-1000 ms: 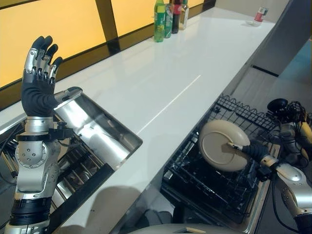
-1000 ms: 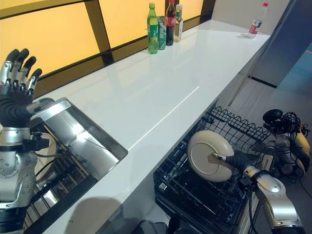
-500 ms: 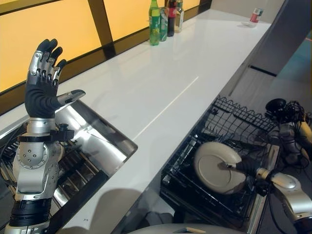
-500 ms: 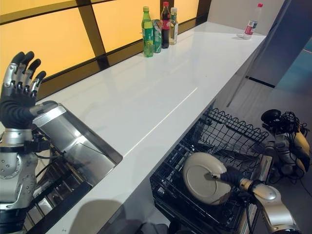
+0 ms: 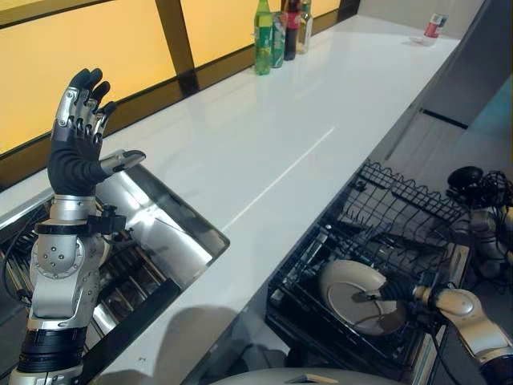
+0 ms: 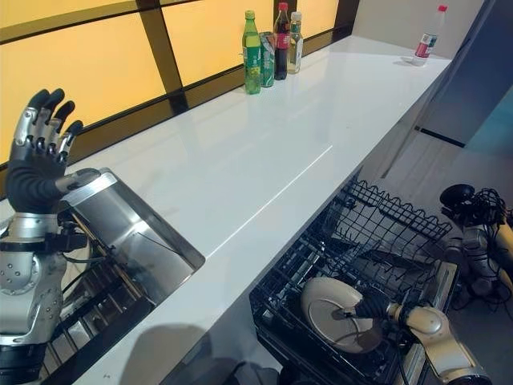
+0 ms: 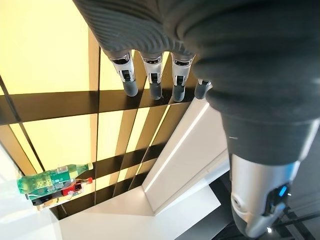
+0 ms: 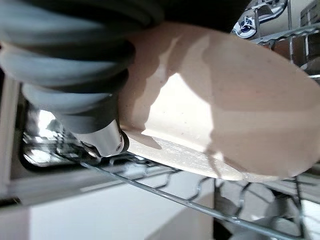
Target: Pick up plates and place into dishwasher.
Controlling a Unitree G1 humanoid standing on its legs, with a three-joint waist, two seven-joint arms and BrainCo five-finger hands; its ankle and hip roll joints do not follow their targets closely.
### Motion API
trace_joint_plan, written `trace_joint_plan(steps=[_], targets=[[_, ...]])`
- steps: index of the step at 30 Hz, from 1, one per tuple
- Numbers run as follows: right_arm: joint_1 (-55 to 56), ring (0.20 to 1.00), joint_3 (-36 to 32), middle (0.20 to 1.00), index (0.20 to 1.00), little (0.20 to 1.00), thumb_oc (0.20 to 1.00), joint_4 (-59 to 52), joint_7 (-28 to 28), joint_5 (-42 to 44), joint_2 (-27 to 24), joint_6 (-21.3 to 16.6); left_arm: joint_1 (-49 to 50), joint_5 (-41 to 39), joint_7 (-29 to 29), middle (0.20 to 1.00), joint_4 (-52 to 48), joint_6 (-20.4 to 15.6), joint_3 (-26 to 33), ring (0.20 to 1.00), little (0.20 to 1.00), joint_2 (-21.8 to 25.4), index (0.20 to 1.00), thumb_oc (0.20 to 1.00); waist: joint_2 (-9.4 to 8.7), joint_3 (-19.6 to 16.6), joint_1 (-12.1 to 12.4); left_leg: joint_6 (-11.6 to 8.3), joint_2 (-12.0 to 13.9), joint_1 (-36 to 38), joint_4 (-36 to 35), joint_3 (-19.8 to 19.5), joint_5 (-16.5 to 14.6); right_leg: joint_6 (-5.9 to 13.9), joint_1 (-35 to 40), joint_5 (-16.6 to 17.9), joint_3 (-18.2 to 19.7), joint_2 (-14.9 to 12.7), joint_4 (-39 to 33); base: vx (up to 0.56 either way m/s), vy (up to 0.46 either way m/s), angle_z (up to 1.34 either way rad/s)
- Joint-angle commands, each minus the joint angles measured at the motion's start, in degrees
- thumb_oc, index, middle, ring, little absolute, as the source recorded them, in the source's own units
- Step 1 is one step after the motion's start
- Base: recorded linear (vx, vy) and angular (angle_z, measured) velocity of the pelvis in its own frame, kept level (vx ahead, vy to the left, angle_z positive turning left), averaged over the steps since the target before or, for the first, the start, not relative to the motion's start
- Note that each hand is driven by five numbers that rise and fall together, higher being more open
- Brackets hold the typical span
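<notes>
A cream plate [image 5: 350,293] sits low inside the black wire dishwasher rack [image 5: 405,204], leaning with its face turned up. My right hand [image 5: 394,289] is shut on the plate's right rim, with the thumb [image 8: 107,139] pressed on its face and the fingers hidden behind it. The right wrist view shows the plate [image 8: 225,115] close against the hand, with rack wires just beneath. My left hand [image 5: 76,136] is raised above the sink's left side, open, with its fingers [image 7: 152,80] straight and nothing in it.
A steel sink [image 5: 164,228] is set in the white countertop [image 5: 272,136] at the left, with a dark rack [image 5: 120,281] beside it. Several bottles [image 5: 276,28] stand at the counter's far edge. A small bottle [image 5: 433,24] is at the far right corner.
My right hand has carried the plate down from above the rack into its lower part, and the plate now stands steeper. The left hand stays raised.
</notes>
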Motion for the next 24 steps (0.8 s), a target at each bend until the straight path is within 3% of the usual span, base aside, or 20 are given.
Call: trace_joint_plan(steps=[1, 5, 11, 20, 21, 23, 24], targets=[[0.0, 0.200, 6.4, 0.200, 0.200, 0.200, 0.200, -0.3, 4.0, -3.6, -1.5, -1.8, -0.6, -0.6, 1.7, 1.000, 0.0, -1.8, -1.2, 1.000, 1.000, 3.0, 1.000, 1.000, -2.39, -2.7, 0.3, -1.21, 1.4, -9.5, -4.5, -2.7, 7.2, 3.70, 3.7, -8.6, -2.1, -2.0, 3.9, 0.02, -0.003, 0.04], [-0.5, 0.200, 9.4, 0.200, 0.200, 0.200, 0.200, 0.9, 5.5, -4.1, -0.1, -0.3, -1.0, -0.2, 1.5, 1.000, 0.1, -1.7, -1.7, 1.000, 1.000, 2.7, 1.000, 1.000, -2.29, -2.7, 0.8, -1.28, 1.4, -9.6, -4.4, -3.1, 7.3, 3.53, 4.0, -8.7, -2.0, -1.9, 3.7, 0.02, 0.001, 0.01], [-0.8, 0.200, 13.7, 0.200, 0.200, 0.200, 0.200, 6.4, 3.0, -14.7, 1.3, 0.4, -1.9, -0.2, 1.2, 1.000, -0.3, -0.4, -2.1, 1.000, 1.000, 2.7, 1.000, 1.000, -2.21, -2.7, 1.4, -1.29, 1.0, -9.7, -4.4, -3.9, 7.2, 3.56, 4.5, -8.8, -2.1, -2.0, 3.4, 0.00, 0.000, 0.00], [-1.1, 0.200, 15.2, 0.200, 0.200, 0.200, 0.200, 8.9, 0.4, -14.3, 3.8, 2.3, -2.9, -1.2, 0.8, 1.000, -0.3, 0.5, -2.5, 1.000, 1.000, 2.8, 1.000, 1.000, -1.89, -2.8, 1.8, -0.97, 0.2, -9.9, -4.7, -4.8, 6.9, 3.58, 4.9, -8.8, -2.1, -2.1, 3.0, 0.00, 0.017, 0.09], [-1.0, 0.216, 15.1, 0.216, 0.216, 0.216, 0.216, 9.0, -0.2, -13.9, 4.0, 2.5, -2.9, -1.1, 0.7, 1.000, -0.4, 0.7, -2.5, 1.000, 1.000, 2.7, 1.000, 1.000, -1.87, -2.8, 1.8, -0.97, 0.1, -10.0, -4.7, -4.9, 6.9, 3.62, 4.9, -8.8, -2.1, -2.1, 2.9, 0.00, 0.000, 0.00], [-0.7, 0.344, 14.8, 0.344, 0.344, 0.344, 0.344, 9.1, -0.9, -13.3, 4.7, 2.5, -2.9, -1.0, 0.7, 1.000, -0.5, 1.0, -2.5, 1.000, 1.000, 2.6, 1.000, 1.000, -1.84, -3.0, 1.8, -0.88, -0.1, -10.0, -4.8, -5.0, 6.8, 3.64, 5.0, -8.9, -2.0, -2.1, 2.7, 0.00, 0.009, 0.04], [-0.5, 0.332, 14.7, 0.332, 0.332, 0.332, 0.332, 9.2, -1.4, -13.1, 5.0, 2.4, -2.8, -1.0, 0.7, 1.000, -0.5, 1.0, -2.4, 1.000, 1.000, 2.5, 1.000, 1.000, -1.82, -3.0, 1.8, -0.87, -0.1, -10.1, -4.8, -5.1, 6.8, 3.66, 5.1, -8.8, -2.0, -2.1, 2.7, 0.00, 0.020, 0.09]])
